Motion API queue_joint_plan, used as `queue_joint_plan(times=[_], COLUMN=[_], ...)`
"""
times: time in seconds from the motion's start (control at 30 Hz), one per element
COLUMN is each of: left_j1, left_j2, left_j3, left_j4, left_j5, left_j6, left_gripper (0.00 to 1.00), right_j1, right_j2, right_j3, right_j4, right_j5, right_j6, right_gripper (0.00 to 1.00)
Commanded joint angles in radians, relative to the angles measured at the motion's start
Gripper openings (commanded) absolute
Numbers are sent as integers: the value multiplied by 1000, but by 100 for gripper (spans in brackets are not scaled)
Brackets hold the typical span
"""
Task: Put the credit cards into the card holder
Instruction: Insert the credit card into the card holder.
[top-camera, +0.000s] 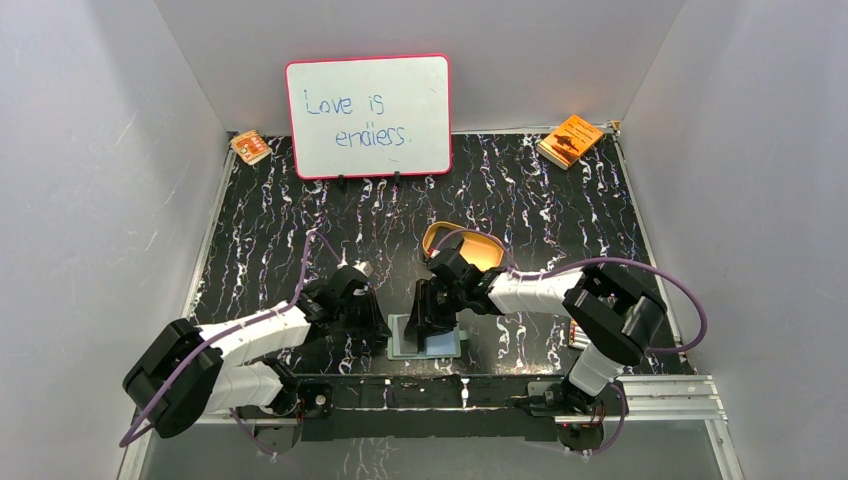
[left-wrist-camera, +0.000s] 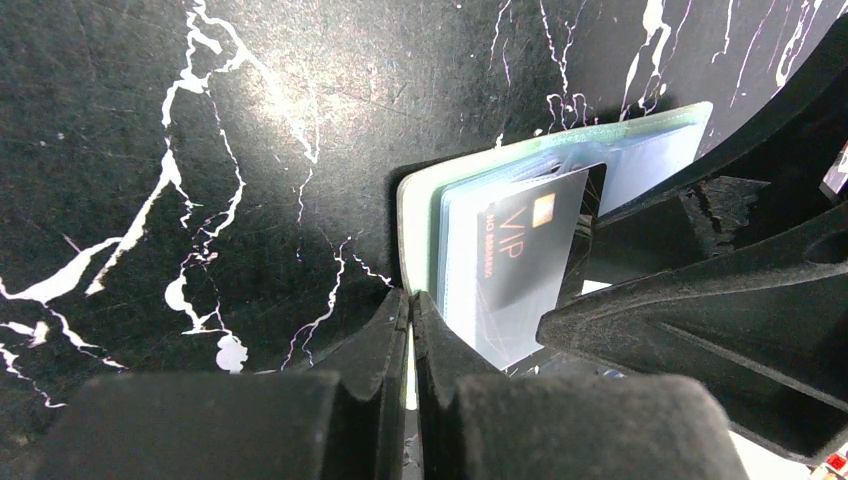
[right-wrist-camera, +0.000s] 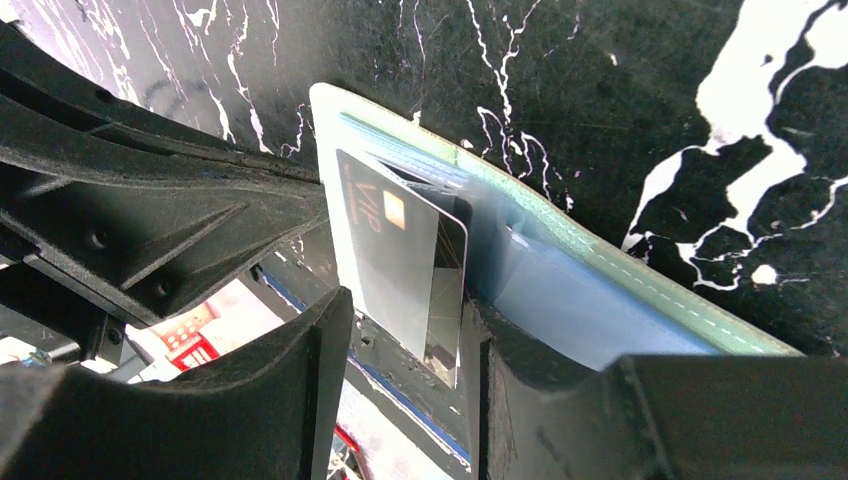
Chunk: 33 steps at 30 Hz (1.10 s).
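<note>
Top view: black marbled bench (top-camera: 600, 220); card holder (top-camera: 440, 345) lies open at the near centre, between the two arms. Left gripper (top-camera: 378, 325) sits at its left edge, right gripper (top-camera: 432, 318) directly over it. Tan-gold tray (top-camera: 485, 248) is just behind the right gripper. Whiteboard (top-camera: 368, 115) stands at the far edge, with one orange booklet (top-camera: 251, 146) at the far-left corner and a second booklet (top-camera: 569, 139) at the far-right. Left wrist view: left gripper (left-wrist-camera: 411, 305) jaws are together, pinching the thin green edge of the card holder (left-wrist-camera: 420, 220). A dark credit card (left-wrist-camera: 525, 250) marked "VIP" rests tilted against the pale blue inner pockets. Right wrist view: right gripper (right-wrist-camera: 410, 330) jaws are part open around the credit card (right-wrist-camera: 395, 250), one finger on each side. The card's far end is tucked into a pocket of the card holder (right-wrist-camera: 600, 290), and its near end is raised off the bench.
</note>
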Motion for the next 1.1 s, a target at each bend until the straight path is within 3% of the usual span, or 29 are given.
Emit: queue_joint_plan(times=[0.0, 0.23, 0.57, 0.9, 1.0, 1.07], left_j1=[-6, -6, -5, -5, -5, -6], left_j2=[-1, -11, -45, -44, -48, -55], left_j3=[-6, 6, 3, 7, 9, 9], left_j4=[-23, -20, -67, -74, -83, -88], left_j5=[19, 21, -25, -34, -39, -43], left_j6=[14, 16, 14, 15, 17, 17], left_gripper=[0, 0, 0, 0, 0, 0], right_j1=[6, 9, 10, 11, 10, 11], right_j2=[11, 21, -18, -50, -56, -57], right_j3=[25, 58, 153, 173, 186, 189], right_j4=[66, 92, -202, -299, -326, -325], right_j5=[-3, -9, 118, 184, 209, 207], right_j6=[49, 76, -55, -108, -127, -137], right_gripper=[50, 54, 60, 61, 57, 47])
